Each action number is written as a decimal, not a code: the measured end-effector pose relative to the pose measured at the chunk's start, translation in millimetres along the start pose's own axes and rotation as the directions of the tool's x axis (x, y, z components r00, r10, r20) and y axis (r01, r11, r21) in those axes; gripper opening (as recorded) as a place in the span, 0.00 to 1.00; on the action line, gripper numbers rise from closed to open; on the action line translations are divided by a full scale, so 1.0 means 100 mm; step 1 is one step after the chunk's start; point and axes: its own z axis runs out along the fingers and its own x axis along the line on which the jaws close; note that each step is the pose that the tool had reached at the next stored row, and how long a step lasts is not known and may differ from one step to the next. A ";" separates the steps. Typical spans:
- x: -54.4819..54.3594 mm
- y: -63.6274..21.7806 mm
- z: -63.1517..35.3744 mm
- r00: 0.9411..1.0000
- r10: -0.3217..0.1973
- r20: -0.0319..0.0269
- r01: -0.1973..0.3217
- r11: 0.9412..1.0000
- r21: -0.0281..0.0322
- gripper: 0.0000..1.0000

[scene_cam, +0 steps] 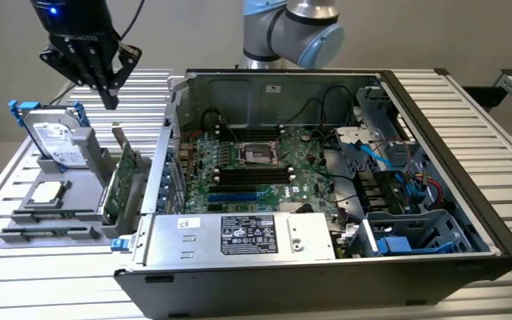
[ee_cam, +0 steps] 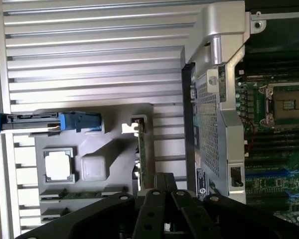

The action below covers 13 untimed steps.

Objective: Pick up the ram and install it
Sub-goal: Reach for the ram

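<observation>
Hand (scene_cam: 110,100) shut, empty, hovering above grey holder (scene_cam: 69,215) on tabletop; ram (scene_cam: 47,233) stands on its long edge in holder's end slot, well apart from tips. Good pick, imo: open first, centre mid-stick, grip across thin faces, stay clear of upright card (scene_cam: 125,175)

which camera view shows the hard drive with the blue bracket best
The exterior view: the hard drive stands upright in the grey holder, its labelled face toward the camera. The wrist view looks down on its thin top edge, with the blue bracket at the ends.
</observation>
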 end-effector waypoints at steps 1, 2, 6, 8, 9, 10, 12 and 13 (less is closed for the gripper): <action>0.04 -0.005 0.013 1.000 0.000 0.000 0.000 1.000 0.000 0.11; 0.09 -0.010 0.026 1.000 0.000 0.000 0.000 1.000 0.000 0.11; 0.23 -0.032 0.070 1.000 0.000 0.000 0.000 1.000 0.000 0.11; 0.28 -0.047 0.092 1.000 0.000 0.000 0.000 1.000 0.000 0.11; 0.31 -0.058 0.102 1.000 0.000 0.000 0.000 1.000 0.000 0.11; 0.33 -0.070 0.112 1.000 0.000 0.000 0.000 1.000 0.000 0.11; 0.38 -0.099 0.129 1.000 0.000 0.000 0.000 1.000 0.000 0.11; 0.42 -0.115 0.137 1.000 0.000 0.000 0.000 1.000 0.000 0.11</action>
